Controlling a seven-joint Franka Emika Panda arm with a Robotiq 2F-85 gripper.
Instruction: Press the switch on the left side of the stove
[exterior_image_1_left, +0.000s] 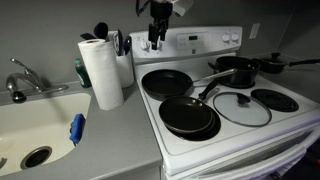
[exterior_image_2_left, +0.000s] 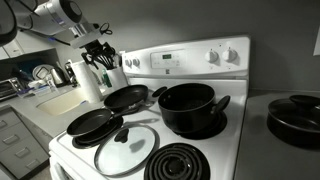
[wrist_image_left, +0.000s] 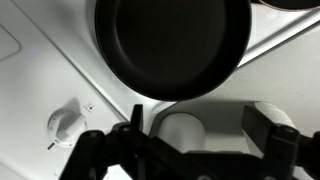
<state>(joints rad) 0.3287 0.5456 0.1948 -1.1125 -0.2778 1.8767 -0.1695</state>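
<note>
Grey countertop runs from a pale sink (exterior_image_1_left: 15, 125) to the white electric stove with four black coil burners and a raised back panel (exterior_image_1_left: 198, 42). The stove stands at the counter's right end in that exterior view, its burners loaded with dark pans and a glass lid. Just beside the stove's left edge stands a tall white paper towel roll (exterior_image_1_left: 101, 70).

The black Robotiq gripper (exterior_image_1_left: 156, 40) hangs over the left end of the stove's back panel, above and behind the rear left burner. In the wrist view the gripper (wrist_image_left: 200, 120) has its fingers spread well apart, with nothing pinched between them. On the stove's panel, to one side of the fingers, shows a small white round knob (wrist_image_left: 62, 122). The round black frying pan (wrist_image_left: 170, 40) on the stove fills the far part of that view.

By my reading the approach is in hand and the press is not yet made, since no finger touches the panel. The knob lies off the gripper's centre line, so the next move calls for a sideways shift along the stove's panel until one fingertip faces the switch, then a short, gentle push. Whether the switch is this knob or a button hidden by the gripper, I cannot tell.
</note>
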